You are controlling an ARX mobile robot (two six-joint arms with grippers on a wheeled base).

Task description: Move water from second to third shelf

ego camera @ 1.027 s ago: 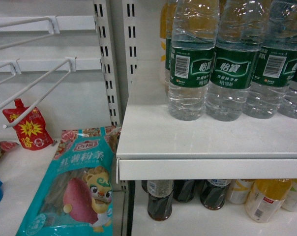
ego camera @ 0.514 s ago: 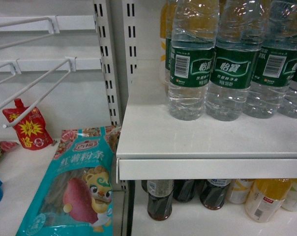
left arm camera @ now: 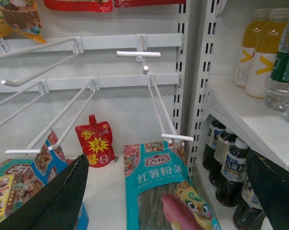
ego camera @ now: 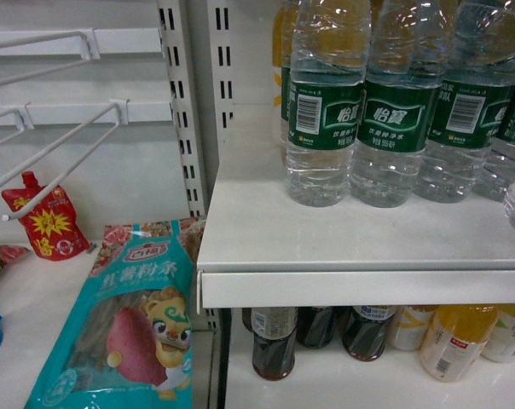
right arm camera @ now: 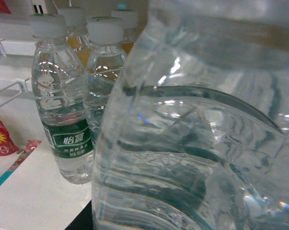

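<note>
A water bottle fills the right wrist view beside the shelf's row, right jaws' state unclear, left jaws spread wide.

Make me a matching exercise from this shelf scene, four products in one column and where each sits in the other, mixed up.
Things:
1. water bottles
2. dark drink bottles
3. red pouch
4. teal snack bag

Places:
A. lying flat on the lower left shelf, nearest the camera
B. leaning at the back wall under the wire hooks
C. standing on the white shelf at upper right
D. on the shelf beneath the white one

Pairs: 1-C, 2-D, 3-B, 4-A
</note>
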